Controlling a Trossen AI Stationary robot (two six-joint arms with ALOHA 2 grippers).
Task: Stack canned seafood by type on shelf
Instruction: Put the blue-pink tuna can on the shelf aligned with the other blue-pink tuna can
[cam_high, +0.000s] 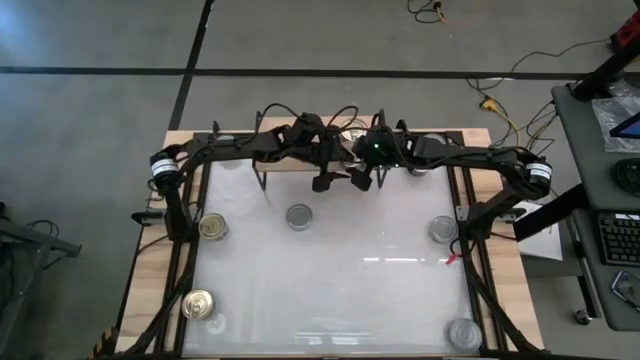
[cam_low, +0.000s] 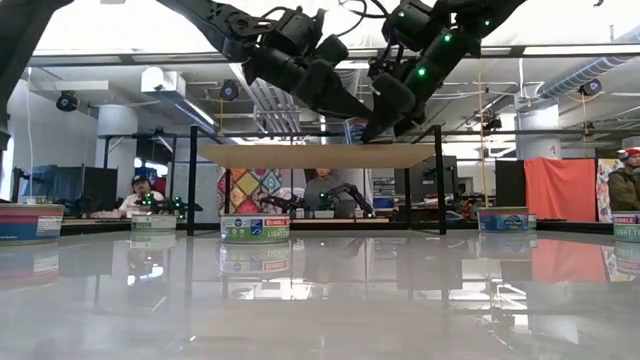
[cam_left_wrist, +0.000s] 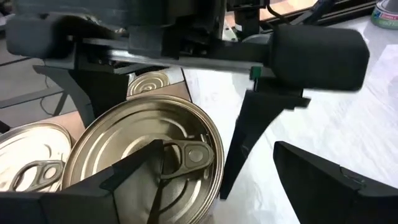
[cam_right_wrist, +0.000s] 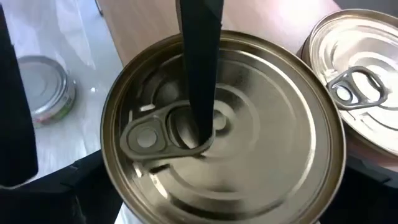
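Gold-lidded tins (cam_high: 200, 305) and silver-grey tins (cam_high: 463, 333) sit scattered on the near tabletop (cam_high: 340, 290). Farther back on the shelf (cam_low: 300, 155), the right gripper (cam_high: 362, 180) spreads wide around a gold tin (cam_right_wrist: 280, 143). The left gripper (cam_high: 322, 183) stands parted, one finger (cam_right_wrist: 199, 68) over its lid.

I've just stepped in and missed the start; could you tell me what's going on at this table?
Both arms are up at the shelf at the table's far edge. A gold-lidded tin sits between the fingers of the left gripper and the right gripper, beside another gold-lidded tin on the shelf. The left one doesn't grip it; whether the right one does is unclear. Several tins, including a silver one, wait on the table.
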